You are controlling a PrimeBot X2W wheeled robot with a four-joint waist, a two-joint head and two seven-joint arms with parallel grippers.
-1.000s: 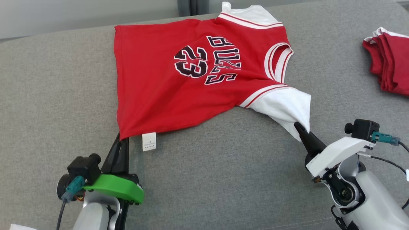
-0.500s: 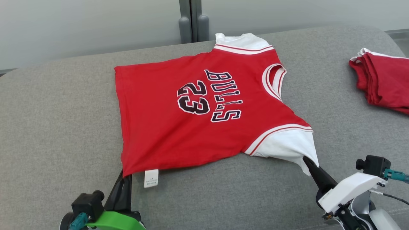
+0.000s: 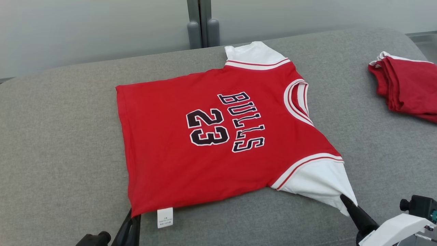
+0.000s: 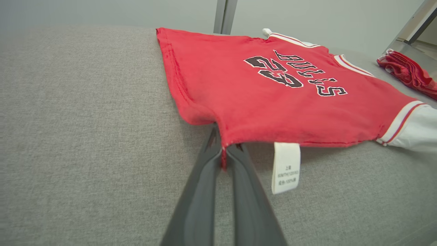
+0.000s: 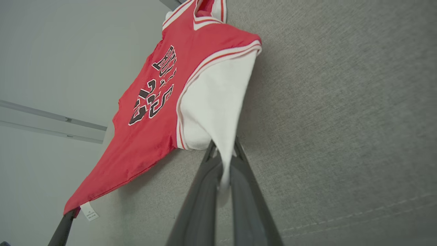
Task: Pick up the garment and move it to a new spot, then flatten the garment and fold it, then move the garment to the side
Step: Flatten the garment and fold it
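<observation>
The garment is a red jersey with white sleeves and "BULLS 23" on it, spread front-up on the grey cushion. My left gripper is shut on its near hem corner, beside a white care label. In the left wrist view the two dark fingers pinch that red corner of the garment. My right gripper is shut on the tip of the near white sleeve; the right wrist view shows the sleeve drawn between its fingers.
A stack of folded red garments lies at the cushion's far right edge. A grey wall with a vertical post stands behind the cushion. Bare grey cushion stretches left of the jersey and along the near edge.
The head camera has tilted, so the whole scene sits lower in the picture. Both grippers keep their hold, and the jersey now lies flatter on the cushion, drawn nearer.
</observation>
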